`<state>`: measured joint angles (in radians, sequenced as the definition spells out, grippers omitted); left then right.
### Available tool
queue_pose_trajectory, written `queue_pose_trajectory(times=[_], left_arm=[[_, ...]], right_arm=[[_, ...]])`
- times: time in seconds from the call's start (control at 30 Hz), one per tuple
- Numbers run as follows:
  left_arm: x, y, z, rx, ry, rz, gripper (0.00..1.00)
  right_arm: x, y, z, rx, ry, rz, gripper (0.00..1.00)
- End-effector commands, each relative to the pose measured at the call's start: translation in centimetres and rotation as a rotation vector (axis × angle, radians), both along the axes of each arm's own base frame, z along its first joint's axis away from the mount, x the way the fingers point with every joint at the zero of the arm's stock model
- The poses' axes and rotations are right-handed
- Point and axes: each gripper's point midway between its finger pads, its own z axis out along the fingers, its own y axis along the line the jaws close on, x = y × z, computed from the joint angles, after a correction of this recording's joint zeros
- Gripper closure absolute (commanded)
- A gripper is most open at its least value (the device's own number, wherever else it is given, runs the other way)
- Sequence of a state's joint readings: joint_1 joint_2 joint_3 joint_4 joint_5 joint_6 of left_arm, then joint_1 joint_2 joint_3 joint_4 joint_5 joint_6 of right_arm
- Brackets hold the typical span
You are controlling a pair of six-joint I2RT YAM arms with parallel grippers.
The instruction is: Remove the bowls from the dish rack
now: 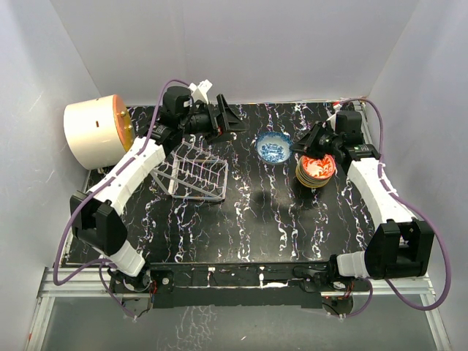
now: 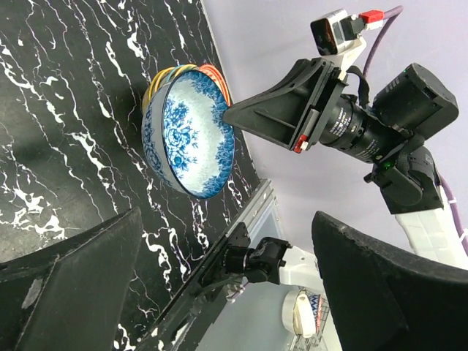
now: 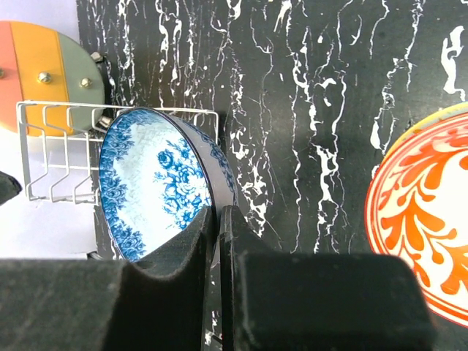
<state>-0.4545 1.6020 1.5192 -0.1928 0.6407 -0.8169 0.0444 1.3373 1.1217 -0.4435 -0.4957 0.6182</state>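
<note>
My right gripper [image 1: 298, 145] is shut on the rim of a blue-and-white floral bowl [image 1: 273, 146]. It holds the bowl just left of a stack of bowls [image 1: 316, 170] topped by a red-and-white one. In the right wrist view the fingers [image 3: 218, 212] pinch the bowl's rim [image 3: 157, 183], and the red bowl [image 3: 424, 234] lies at the right. The silver wire dish rack [image 1: 194, 170] stands left of centre and no bowl shows in it. My left gripper [image 1: 232, 117] is open and empty near the back wall, above and behind the rack. The held bowl also shows in the left wrist view [image 2: 186, 135].
A large cream-and-orange cylinder [image 1: 95, 131] lies at the table's far left, behind the rack. The black marbled table [image 1: 248, 227] is walled on three sides. The rack [image 3: 51, 153] and the cylinder [image 3: 36, 66] show behind the bowl in the right wrist view.
</note>
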Motion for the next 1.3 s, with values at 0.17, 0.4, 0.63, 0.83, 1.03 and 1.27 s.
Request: queue_pose_trajectory(times=[0.17, 0.4, 0.63, 0.83, 1.03, 1.27], left_arm=[[-0.1, 0.0, 1.4, -0.008, -0.052, -0.010, 0.03], [0.0, -0.1, 0.8, -0.005, -0.037, -0.010, 0.03], [0.1, -0.2, 0.6, -0.006, -0.033, -0.015, 0.03], [0.1, -0.2, 0.1, 0.004, -0.025, -0.015, 0.03], [0.3, -0.2, -1.2, 0.010, 0.002, -0.010, 0.03], [0.7, -1.3, -1.6, -0.012, 0.020, -0.030, 0.03]], right_arm=[[1.2, -2.5, 2.7, -0.016, -0.102, -0.064, 0.93], [0.6, -5.7, 3.3, -0.021, -0.110, -0.141, 0.92], [-0.1, -8.9, 3.3, -0.034, -0.085, -0.243, 0.92], [-0.8, -10.4, 3.1, -0.025, -0.062, -0.301, 0.92], [-1.3, -12.2, 2.4, -0.037, -0.023, -0.383, 0.92], [-1.6, -13.4, 2.3, -0.060, -0.012, -0.432, 0.92]])
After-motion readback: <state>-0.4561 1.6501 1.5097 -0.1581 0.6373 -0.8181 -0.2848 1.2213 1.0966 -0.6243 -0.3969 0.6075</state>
